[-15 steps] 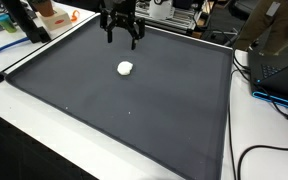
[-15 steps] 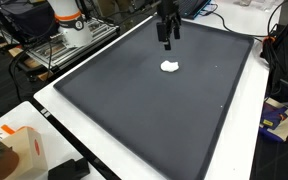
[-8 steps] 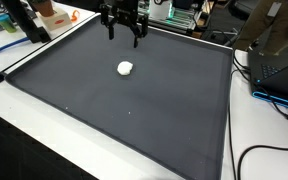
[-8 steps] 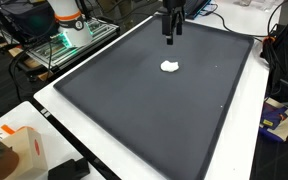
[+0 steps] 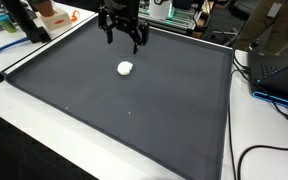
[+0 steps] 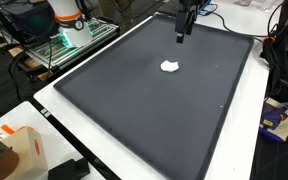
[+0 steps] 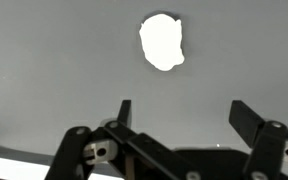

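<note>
My tool (image 5: pixel 123 39) hangs wide open w/ nothing in it, above the far part of the dark mat (image 5: pixel 134 110); the white lump (image 5: pixel 125 68) lies untouched on the mat, apart from the tool, so pick-up isn't begun. Mat covers a white surface (image 6: pixel 54 125); beyond the mat, cables & lab clutter

Black two-finger gripper (image 5: pixel 122 40), all dark metal and hinged links.
Seen from the wrist: slim black fingers (image 7: pixel 124 112) on bar linkages, silver pivot pins and screws at the joints, pale rounded knuckles at either side. Matte black housing throughout in both exterior views (image 6: pixel 182 33).
</note>
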Controlling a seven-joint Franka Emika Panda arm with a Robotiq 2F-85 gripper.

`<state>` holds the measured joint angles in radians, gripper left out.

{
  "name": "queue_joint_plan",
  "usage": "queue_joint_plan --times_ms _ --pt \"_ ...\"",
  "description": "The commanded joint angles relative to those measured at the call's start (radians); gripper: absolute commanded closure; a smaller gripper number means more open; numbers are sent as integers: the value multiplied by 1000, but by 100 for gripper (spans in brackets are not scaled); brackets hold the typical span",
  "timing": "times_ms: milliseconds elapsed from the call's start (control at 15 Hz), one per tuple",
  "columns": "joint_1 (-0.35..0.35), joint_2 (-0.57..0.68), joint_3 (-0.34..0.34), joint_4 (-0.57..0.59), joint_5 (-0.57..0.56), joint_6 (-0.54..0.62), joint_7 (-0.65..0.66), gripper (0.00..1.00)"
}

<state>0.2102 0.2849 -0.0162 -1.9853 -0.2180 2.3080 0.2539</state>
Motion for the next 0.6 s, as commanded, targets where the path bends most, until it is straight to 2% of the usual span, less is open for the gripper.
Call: queue_joint_plan --times_ms 0,333,533 --pt "-19 96 18 142 1 -129 -12 0" --pt "-54 174 32 279 61 -280 -102 0" --pt "-83 205 38 327 104 -307 -146 0"
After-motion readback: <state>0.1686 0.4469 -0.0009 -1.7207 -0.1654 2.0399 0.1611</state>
